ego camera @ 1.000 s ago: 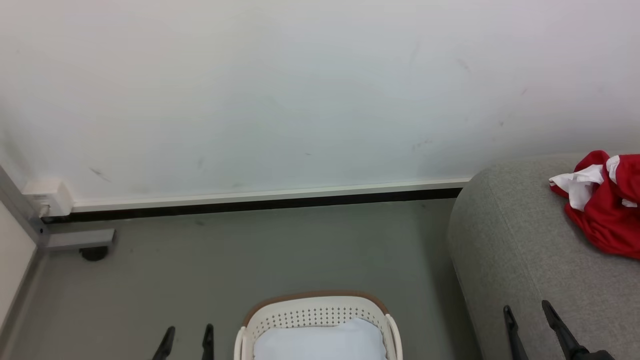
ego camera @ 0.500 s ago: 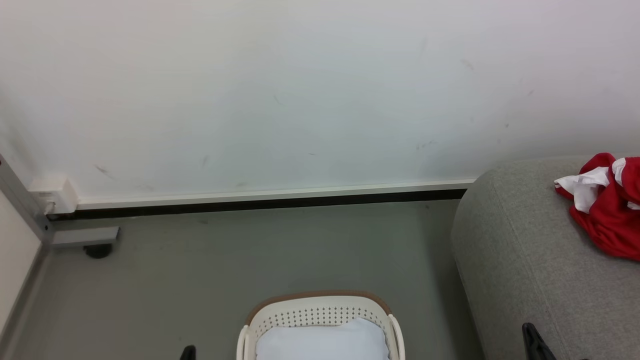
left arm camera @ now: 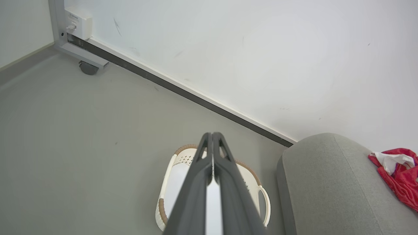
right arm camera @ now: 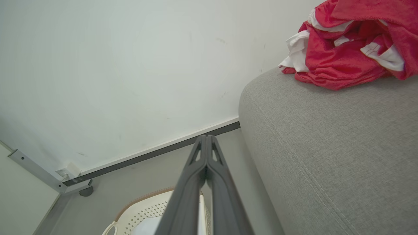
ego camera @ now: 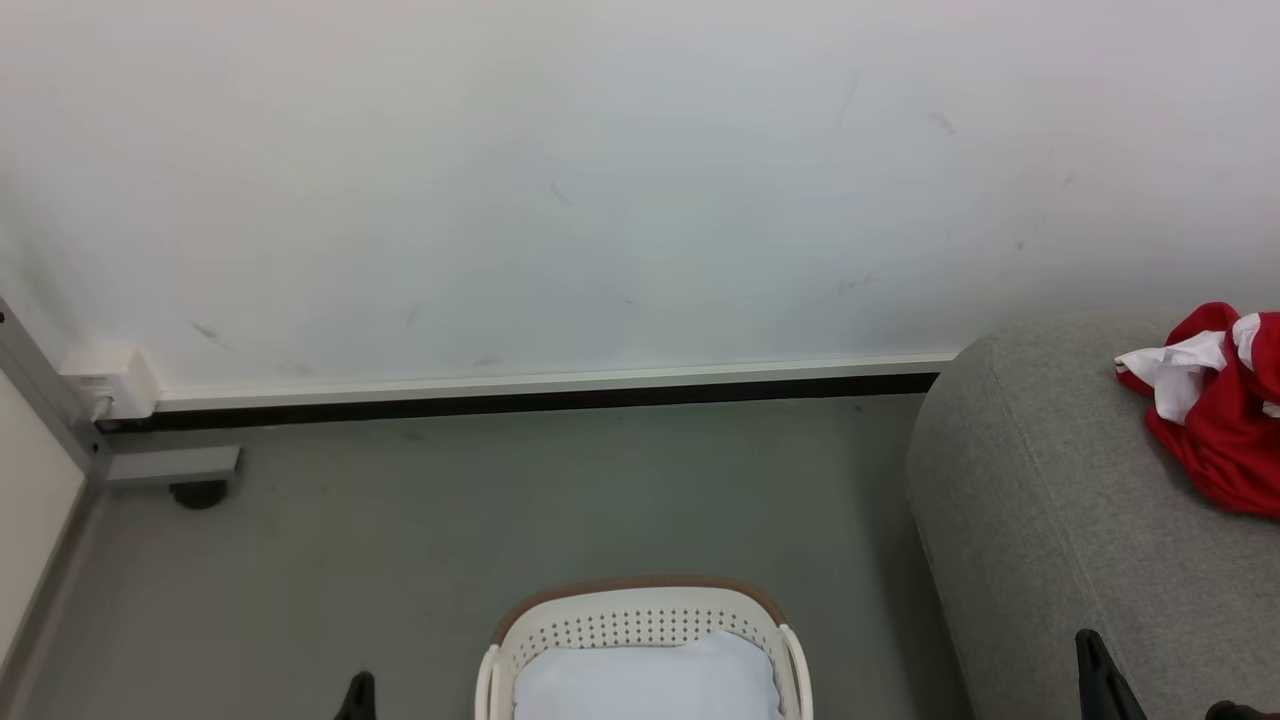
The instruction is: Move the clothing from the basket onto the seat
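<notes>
The red and white clothing point(ego camera: 1215, 430) lies crumpled on the grey sofa seat point(ego camera: 1050, 520), near its rounded end. On the floor left of the sofa stands the white basket point(ego camera: 640, 628) with its brown rim band; inside it I see just a pale bluish-white surface. My left gripper point(left arm camera: 212, 135) is shut on nothing, held to the left of the basket point(left arm camera: 265, 199). Its dark tip point(ego camera: 359, 690) pokes in left of the basket. My right gripper point(right arm camera: 205, 138) is also shut and empty, beside the sofa point(right arm camera: 326, 147), well short of the clothing point(right arm camera: 339, 58).
A white wall with a dark skirting strip point(ego camera: 520, 402) runs behind the basket and sofa. At the left corner, a grey metal frame foot with a caster point(ego camera: 195, 492) and a white socket box point(ego camera: 105, 380). Grey floor point(ego camera: 500, 520) lies between wall and basket.
Both grippers, open a second ago, have shut and dropped toward the bottom edge of the head view. The camera has shifted slightly; basket and clothing stay where they were.
</notes>
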Motion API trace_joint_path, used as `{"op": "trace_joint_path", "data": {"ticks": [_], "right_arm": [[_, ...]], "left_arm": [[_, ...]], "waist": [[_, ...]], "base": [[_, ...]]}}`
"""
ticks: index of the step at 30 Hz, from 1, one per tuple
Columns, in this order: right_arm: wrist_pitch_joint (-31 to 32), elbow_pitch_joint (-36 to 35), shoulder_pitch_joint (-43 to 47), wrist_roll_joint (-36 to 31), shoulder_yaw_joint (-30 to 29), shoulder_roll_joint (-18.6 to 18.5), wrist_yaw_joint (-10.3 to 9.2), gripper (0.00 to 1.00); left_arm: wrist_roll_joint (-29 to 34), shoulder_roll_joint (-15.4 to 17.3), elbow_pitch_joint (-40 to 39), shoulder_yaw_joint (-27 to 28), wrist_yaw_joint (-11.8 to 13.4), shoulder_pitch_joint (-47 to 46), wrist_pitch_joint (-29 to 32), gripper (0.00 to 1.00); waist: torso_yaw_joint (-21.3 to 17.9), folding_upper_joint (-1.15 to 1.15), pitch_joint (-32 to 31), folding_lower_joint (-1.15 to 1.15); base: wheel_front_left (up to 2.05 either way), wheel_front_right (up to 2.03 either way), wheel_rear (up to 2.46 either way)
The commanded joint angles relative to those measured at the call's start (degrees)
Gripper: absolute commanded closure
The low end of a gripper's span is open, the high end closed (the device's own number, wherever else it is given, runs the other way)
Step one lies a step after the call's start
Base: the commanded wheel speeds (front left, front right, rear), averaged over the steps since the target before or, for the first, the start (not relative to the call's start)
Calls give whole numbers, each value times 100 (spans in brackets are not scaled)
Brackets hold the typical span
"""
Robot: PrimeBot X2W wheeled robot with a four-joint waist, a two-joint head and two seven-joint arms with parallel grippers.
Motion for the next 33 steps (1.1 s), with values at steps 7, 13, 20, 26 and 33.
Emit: {"op": "trace_joint_path", "data": {"ticks": [7,13,20,26,33], "right_arm": [[197,-122,-262,823,-97,-45,-3,100],[325,-141,-325,1342,-143,-49,-4,100],[468,-160,-390,1909,-198,-54,-5,100],[586,-175,-438,2363,-241,-57,-5,100],[712,-192,-499,2867,-285,-61,-6,100]], "left_arm": [[-729,-44,-40,236,-174,-269,193,100],[-1170,-91,-29,365,-283,-344,324,100],[-1649,-146,-14,508,-402,-426,463,100],[-2028,-188,-3,623,-496,-498,579,100],[-2440,-232,13,752,-603,-569,702,100]], "waist": [[17,0,27,0],[30,0,49,0],[45,0,74,0],[59,0,96,0],[74,0,121,0]], "base": [[0,0,0],[0,0,0],[0,0,0],[0,0,0],[0,0,0]]}}
